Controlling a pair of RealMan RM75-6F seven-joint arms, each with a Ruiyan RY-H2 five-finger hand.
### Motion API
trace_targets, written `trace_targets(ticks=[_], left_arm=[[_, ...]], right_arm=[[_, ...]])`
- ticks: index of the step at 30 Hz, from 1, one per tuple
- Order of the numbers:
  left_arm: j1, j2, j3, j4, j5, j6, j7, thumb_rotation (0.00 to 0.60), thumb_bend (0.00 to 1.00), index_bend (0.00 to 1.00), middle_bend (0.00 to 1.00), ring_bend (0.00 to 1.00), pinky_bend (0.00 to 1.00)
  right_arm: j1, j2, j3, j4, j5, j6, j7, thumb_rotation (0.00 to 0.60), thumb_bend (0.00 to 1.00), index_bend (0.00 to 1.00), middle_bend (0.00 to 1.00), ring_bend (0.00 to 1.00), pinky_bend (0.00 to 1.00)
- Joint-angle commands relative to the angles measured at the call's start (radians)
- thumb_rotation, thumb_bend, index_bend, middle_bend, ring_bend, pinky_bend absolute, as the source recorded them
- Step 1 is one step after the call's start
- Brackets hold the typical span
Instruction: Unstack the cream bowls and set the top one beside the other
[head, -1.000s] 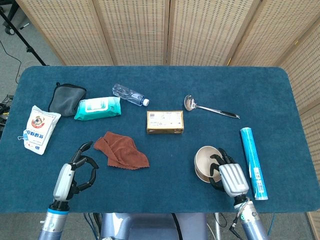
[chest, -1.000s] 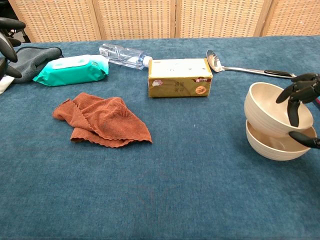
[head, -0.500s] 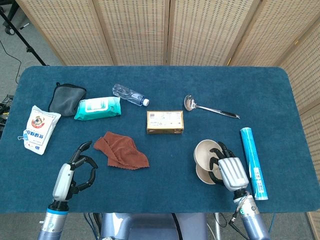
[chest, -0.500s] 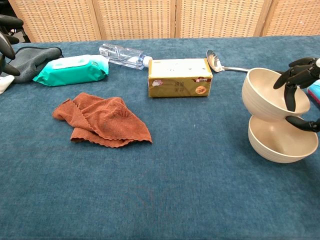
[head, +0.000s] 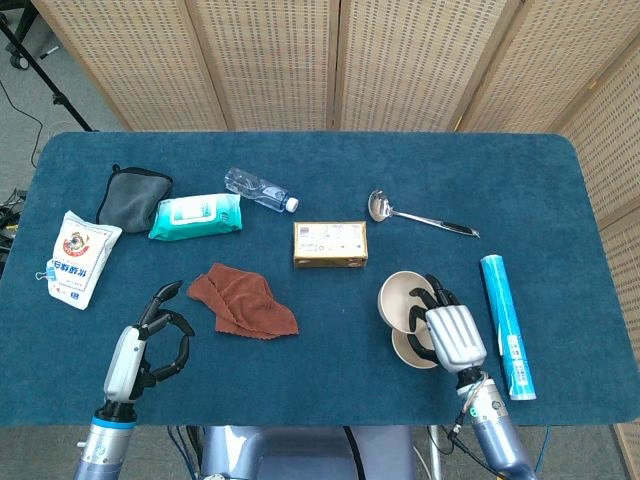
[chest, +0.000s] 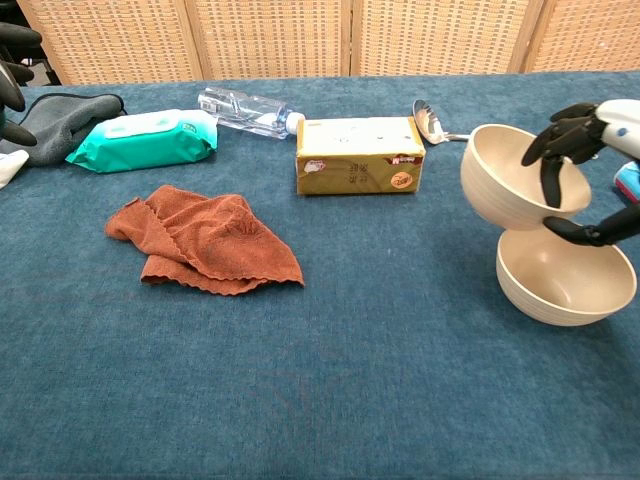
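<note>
My right hand grips the top cream bowl by its rim, fingers inside and thumb beneath. That bowl is lifted and tilted, clear of the lower cream bowl, which rests on the blue table near the front right. The raised bowl hangs above and a little left of the lower one. My left hand hovers at the front left with fingers curled and nothing in it; only its fingertips show at the chest view's left edge.
A rust cloth lies left of centre, and a yellow box behind the bowls. A ladle and blue tube are to the right. Wipes pack, bottle, grey pouch and white bag sit at the left.
My right hand has lifted the top bowl out of the lower one and carried it up and leftward. The left hand has stayed in place.
</note>
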Motion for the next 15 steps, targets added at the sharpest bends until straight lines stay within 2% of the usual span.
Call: trace_targets(ticks=[1,8,15], left_arm=[[-0.001,-0.001,-0.001,0.003,-0.004,-0.004,-0.003,0.600,0.50,0.56,0.17,0.16,0.35],[-0.002,-0.002,0.003,0.009,-0.010,-0.011,-0.009,0.600,0.50,0.56,0.17,0.16,0.35],[-0.004,-0.006,0.001,0.018,-0.020,-0.019,-0.011,0.600,0.50,0.56,0.17,0.16,0.35]], right_arm=[[0.037,-0.039,0.029,0.052,0.037,-0.032,-0.012,0.600,0.40,0.64,0.26,0.07,0.23],[0.077,-0.083,0.055,0.134,0.082,-0.056,-0.007,0.600,0.39,0.64,0.26,0.07,0.24],[0.101,-0.111,0.056,0.181,0.096,-0.069,0.005,0.600,0.39,0.64,0.26,0.07,0.24]])
